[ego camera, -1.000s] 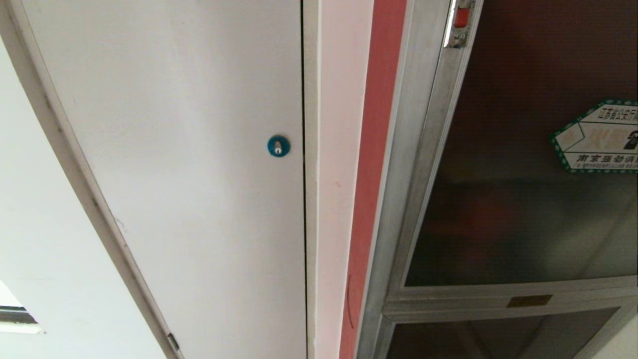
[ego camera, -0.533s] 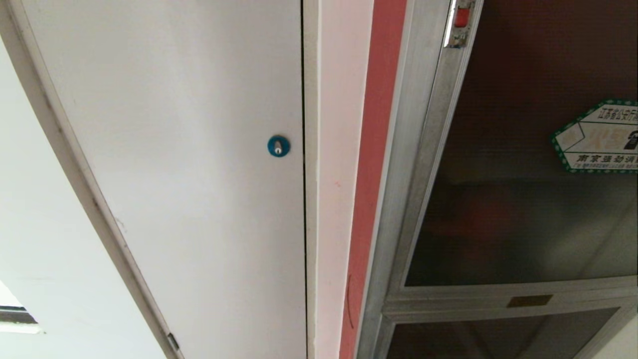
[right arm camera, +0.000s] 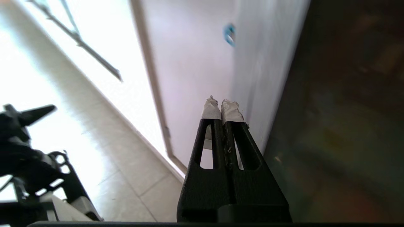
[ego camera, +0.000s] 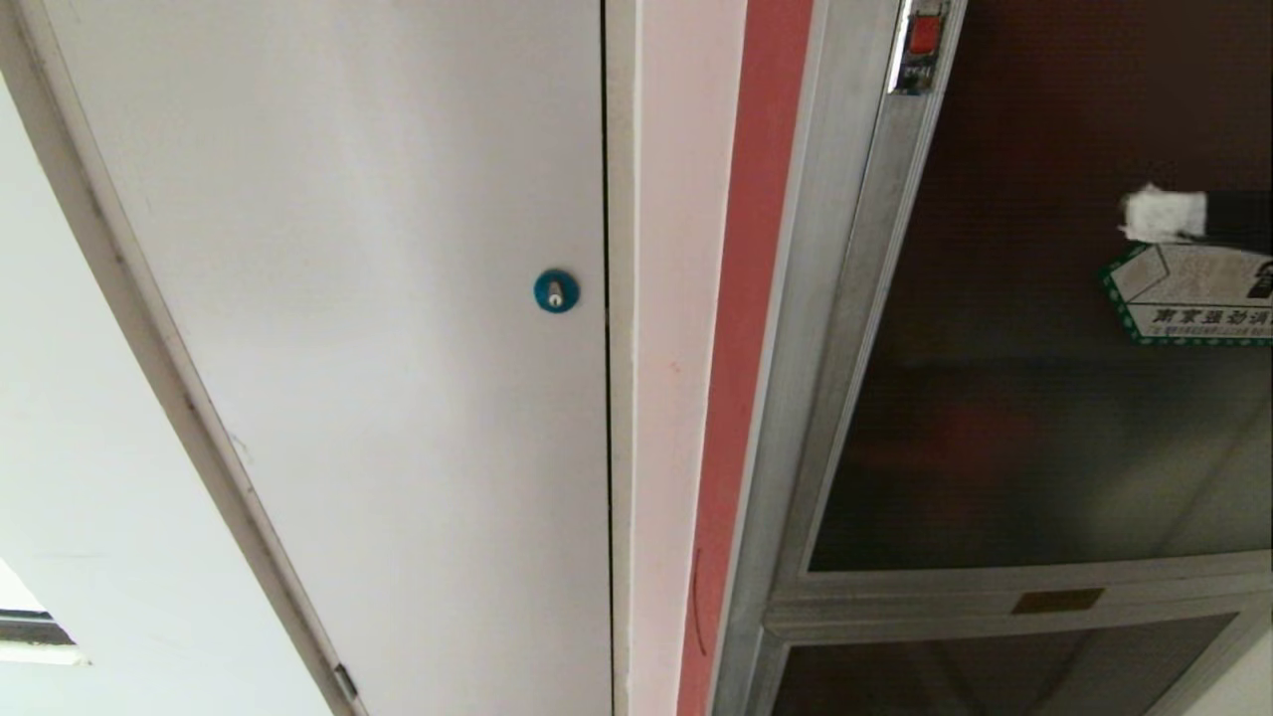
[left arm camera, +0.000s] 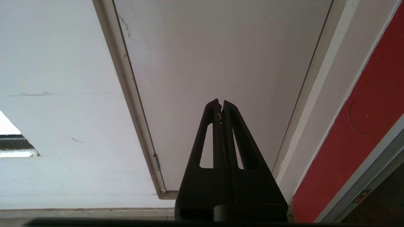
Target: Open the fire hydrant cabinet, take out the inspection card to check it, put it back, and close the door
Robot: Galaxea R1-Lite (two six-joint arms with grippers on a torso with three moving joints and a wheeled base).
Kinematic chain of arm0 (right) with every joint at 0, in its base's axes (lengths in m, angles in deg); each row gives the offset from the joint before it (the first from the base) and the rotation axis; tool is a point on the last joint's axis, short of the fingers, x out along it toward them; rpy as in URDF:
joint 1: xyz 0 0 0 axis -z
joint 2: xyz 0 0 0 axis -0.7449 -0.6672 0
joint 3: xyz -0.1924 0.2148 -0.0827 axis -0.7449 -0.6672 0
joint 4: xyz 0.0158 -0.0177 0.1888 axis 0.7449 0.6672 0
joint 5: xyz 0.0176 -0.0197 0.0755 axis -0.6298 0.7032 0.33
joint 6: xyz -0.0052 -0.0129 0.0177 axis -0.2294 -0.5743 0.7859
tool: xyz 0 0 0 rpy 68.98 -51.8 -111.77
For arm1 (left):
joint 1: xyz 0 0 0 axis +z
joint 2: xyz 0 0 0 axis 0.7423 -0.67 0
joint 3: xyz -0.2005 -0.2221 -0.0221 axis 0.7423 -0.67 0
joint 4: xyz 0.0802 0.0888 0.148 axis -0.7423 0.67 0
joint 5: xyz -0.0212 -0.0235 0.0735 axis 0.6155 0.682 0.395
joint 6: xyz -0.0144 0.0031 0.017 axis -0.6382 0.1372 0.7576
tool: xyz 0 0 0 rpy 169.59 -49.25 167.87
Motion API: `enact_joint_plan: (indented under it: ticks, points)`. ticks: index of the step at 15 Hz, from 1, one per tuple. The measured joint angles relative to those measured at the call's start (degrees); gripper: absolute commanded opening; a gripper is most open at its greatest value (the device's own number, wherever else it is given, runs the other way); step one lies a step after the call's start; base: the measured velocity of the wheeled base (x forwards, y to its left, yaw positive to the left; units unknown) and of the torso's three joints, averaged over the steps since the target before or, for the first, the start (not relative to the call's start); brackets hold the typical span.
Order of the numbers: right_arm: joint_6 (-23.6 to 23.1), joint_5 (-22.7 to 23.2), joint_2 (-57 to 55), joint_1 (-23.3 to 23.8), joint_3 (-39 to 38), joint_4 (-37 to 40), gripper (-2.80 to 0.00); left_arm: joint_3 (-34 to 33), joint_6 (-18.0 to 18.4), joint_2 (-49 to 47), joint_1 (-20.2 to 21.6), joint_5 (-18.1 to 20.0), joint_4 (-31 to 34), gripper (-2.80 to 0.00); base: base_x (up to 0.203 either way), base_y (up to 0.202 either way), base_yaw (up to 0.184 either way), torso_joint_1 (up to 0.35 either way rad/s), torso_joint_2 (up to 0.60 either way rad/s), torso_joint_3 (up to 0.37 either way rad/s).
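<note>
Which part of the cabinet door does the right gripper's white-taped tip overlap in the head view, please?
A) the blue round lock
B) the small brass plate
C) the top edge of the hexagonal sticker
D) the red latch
C: the right gripper enters from the right, covering the hexagonal sticker along its top, well below the red latch.

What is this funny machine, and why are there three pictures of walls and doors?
It is a robot with two arms, each ending in a pincer hand. One picture comes from a camera on its head: it shows a white door with a blue lock, and the dark glass door of the fire hydrant cabinet. The other two come from cameras on its wrists. The right gripper, tips wrapped in white tape, reaches in front of the glass. The left gripper faces the white door. Both are shut and hold nothing.
</note>
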Motion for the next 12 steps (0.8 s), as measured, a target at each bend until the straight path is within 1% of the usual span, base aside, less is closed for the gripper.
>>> enact_joint_plan:
  ticks: [2,4,8,10,12]
  points:
    - [0.09,-0.02,-5.63,-2.32,6.68,-0.10,-2.80,0.00,0.01,0.00,0.00,0.00,-0.02,-2.80,0.000,0.000,0.000,0.000,0.00,0.000]
    - [0.20,-0.08,-9.79,-3.39,11.25,-0.43,-2.80,0.00,0.02,0.00,0.00,0.02,0.00,-2.80,0.000,0.000,0.000,0.000,0.00,0.000]
    - [0.48,-0.24,-14.99,-3.80,16.39,-0.69,-2.80,0.00,0.02,0.00,0.00,0.00,0.00,-2.80,0.000,0.000,0.000,0.000,0.00,0.000]
    - [2.61,-0.58,-16.66,-3.81,18.57,-2.11,-2.80,-0.02,0.04,0.00,0.00,0.00,0.00,-2.80,0.000,0.000,0.000,0.000,0.00,0.000]
    - [3.43,-2.00,-18.07,-3.81,20.54,-3.16,-2.80,0.00,0.02,0.00,0.00,0.00,0.00,-2.80,0.000,0.000,0.000,0.000,0.00,0.000]
